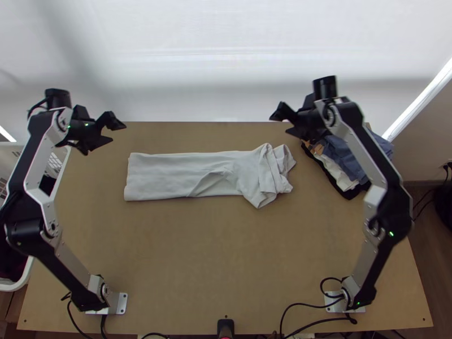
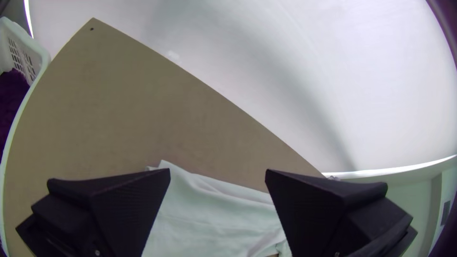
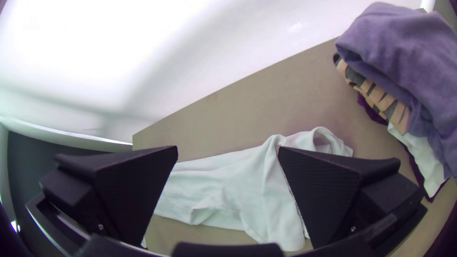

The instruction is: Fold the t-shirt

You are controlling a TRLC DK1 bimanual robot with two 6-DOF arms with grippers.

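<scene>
So the pale grey-white fabric t-shirt is lying in a long narrow strip across the middle of the light wooden table, toward the far side. The left end looks pretty neat and straight, but the right end is a bunched, crumpled mess with a loose flap poking toward the near edge.

Both sets of jaws are spread wide with nothing pinched: the left black wide-fingered gripper is up past the neat end, the right black wide-fingered gripper is by the bunched end, next to the stack of multicoloured folded clothes.

My read is that the lengthwise folding is mostly there and we're at the tidy-up before the crosswise folds. Next I'd have the right one grab that bunched end, pull it flat and square, then bring one end over. Fold it as is and you'd probably trap a lump inside
</scene>
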